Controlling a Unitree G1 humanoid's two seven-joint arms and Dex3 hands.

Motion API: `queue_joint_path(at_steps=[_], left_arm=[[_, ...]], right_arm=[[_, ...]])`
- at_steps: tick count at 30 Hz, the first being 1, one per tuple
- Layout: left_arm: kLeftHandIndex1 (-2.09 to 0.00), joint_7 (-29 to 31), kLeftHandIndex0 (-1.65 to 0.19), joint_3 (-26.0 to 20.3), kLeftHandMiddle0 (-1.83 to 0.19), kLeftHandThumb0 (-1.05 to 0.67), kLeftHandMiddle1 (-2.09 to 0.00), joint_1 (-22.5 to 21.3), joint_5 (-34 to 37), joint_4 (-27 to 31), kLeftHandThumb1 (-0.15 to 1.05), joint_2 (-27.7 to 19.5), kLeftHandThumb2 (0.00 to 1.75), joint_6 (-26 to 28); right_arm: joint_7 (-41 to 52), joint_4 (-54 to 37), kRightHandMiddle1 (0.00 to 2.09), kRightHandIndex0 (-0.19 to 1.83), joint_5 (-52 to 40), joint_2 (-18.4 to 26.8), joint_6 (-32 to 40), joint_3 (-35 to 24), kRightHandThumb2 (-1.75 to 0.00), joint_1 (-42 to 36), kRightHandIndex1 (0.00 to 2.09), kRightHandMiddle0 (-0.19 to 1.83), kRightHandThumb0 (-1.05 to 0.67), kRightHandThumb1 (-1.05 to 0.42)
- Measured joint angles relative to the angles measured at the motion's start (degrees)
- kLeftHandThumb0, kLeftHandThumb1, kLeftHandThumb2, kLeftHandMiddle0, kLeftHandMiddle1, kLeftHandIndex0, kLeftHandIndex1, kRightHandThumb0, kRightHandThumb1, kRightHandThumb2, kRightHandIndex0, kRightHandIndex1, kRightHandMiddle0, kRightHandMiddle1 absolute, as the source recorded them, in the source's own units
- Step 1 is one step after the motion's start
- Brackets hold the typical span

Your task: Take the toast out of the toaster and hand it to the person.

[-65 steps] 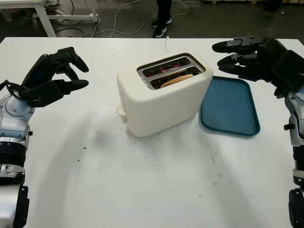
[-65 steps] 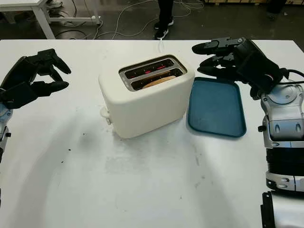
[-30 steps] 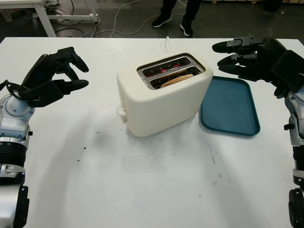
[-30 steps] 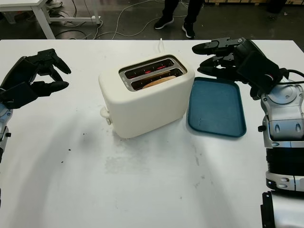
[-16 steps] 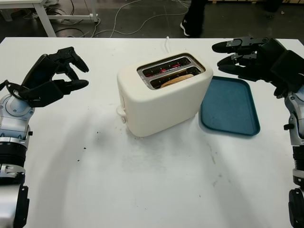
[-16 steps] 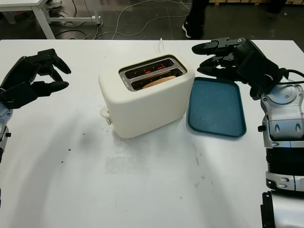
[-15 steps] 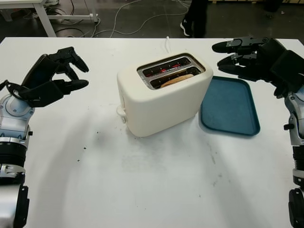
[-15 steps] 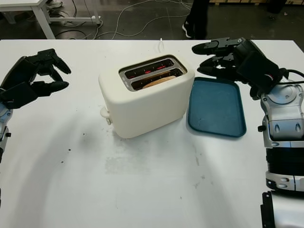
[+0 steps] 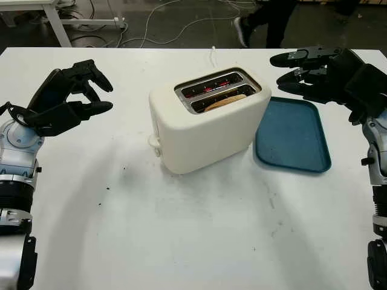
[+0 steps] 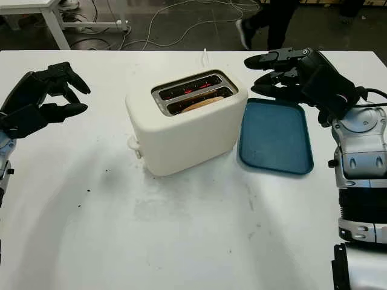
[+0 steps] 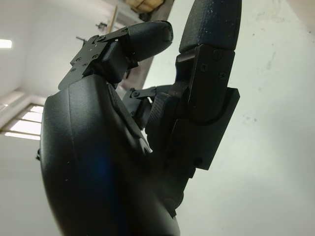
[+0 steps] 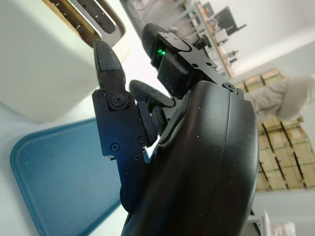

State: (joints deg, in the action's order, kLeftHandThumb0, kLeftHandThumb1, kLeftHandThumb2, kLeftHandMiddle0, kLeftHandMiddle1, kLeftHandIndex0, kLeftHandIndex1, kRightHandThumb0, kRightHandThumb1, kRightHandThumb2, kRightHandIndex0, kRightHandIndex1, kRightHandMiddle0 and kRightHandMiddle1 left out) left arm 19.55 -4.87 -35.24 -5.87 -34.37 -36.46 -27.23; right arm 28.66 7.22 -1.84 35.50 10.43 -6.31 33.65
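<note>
A cream two-slot toaster [image 9: 205, 124] stands mid-table, its heating wires glowing red. A slice of toast [image 9: 225, 101] sits low in the nearer slot, its brown top edge showing. My right hand [image 9: 305, 71] hovers open to the right of the toaster, above the far end of the blue tray [image 9: 292, 134]. My left hand [image 9: 75, 96] is held mostly closed in the air at the far left, well apart from the toaster. A person's legs and shoes [image 9: 266, 18] cross the floor beyond the table's far edge.
The toaster's white cord [image 9: 213, 55] runs off the far table edge. A white table leg and cables [image 9: 57, 24] lie on the dark floor at the back left. A few dark crumbs [image 9: 109, 186] dot the white tabletop.
Both hands and the toaster have stayed still. The person's legs behind the table have moved from the middle toward the right.
</note>
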Motion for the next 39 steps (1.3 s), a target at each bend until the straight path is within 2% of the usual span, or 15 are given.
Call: queue_joint_path(at_steps=[39], left_arm=[[-1.42,0.0,-0.41,0.0,-0.61,-1.05,-1.39,0.0,0.0,0.0,0.92,0.0,0.26,0.0]], right_arm=[[0.0,0.0,0.01,0.46,0.0,-0.1,0.1,0.1,0.00,0.0,0.85,0.78,-0.40,-0.88]])
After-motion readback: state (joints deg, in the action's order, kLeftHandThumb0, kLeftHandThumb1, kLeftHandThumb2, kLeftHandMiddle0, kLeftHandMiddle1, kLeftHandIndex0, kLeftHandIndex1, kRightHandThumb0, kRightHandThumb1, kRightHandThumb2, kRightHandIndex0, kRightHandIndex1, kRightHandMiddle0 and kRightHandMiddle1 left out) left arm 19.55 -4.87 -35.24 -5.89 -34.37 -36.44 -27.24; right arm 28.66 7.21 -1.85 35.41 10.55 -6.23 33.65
